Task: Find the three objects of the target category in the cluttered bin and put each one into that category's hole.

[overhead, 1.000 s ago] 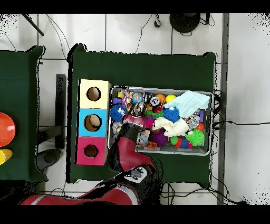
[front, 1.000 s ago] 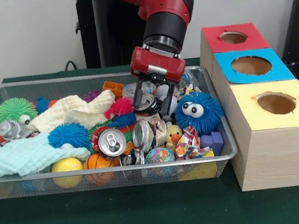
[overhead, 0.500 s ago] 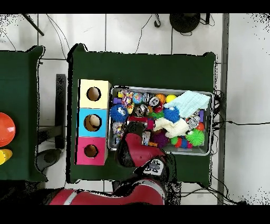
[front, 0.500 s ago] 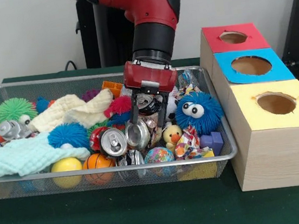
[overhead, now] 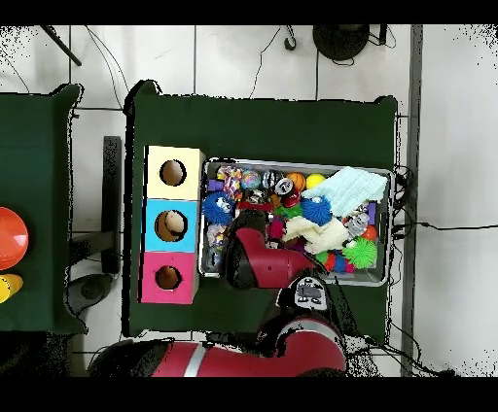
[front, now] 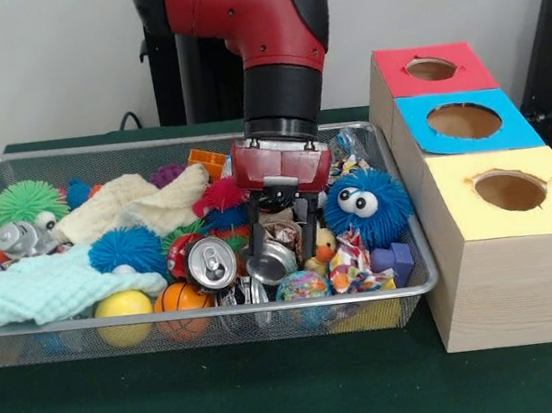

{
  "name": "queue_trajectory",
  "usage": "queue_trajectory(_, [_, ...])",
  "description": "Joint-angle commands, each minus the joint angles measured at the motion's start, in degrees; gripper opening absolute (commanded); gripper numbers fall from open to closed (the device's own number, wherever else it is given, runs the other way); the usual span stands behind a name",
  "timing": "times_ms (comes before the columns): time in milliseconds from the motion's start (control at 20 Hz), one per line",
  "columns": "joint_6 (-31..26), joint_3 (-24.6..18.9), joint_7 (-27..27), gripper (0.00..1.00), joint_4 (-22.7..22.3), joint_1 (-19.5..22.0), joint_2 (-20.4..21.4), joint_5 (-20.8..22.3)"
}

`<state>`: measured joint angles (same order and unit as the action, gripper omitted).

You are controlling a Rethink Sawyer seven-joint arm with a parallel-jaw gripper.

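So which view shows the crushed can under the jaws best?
The front view: the crushed can shows between the gripper jaws, tilted among the toys. In the overhead view the arm hides it.

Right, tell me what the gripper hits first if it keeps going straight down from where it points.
Most likely the crushed silver can lying between the gripper fingers, though depth among the clutter is hard to judge.

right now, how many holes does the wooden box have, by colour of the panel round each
red panel hole: 1
blue panel hole: 1
yellow panel hole: 1
total: 3
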<state>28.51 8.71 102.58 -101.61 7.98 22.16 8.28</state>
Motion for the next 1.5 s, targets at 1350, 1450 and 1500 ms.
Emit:
queue_trajectory(1350, [-11.16, -8.56, 9.24, 1.0, 1.92, -2.36, -5.07, -6.93])
queue_trajectory(1450, [-10.9, -7.66, 9.48, 1.0, 1.39, -3.01, -5.46, -8.2])
queue_trajectory(1500, [-10.84, -7.24, 9.61, 1.0, 1.1, -3.31, -5.57, -8.79])
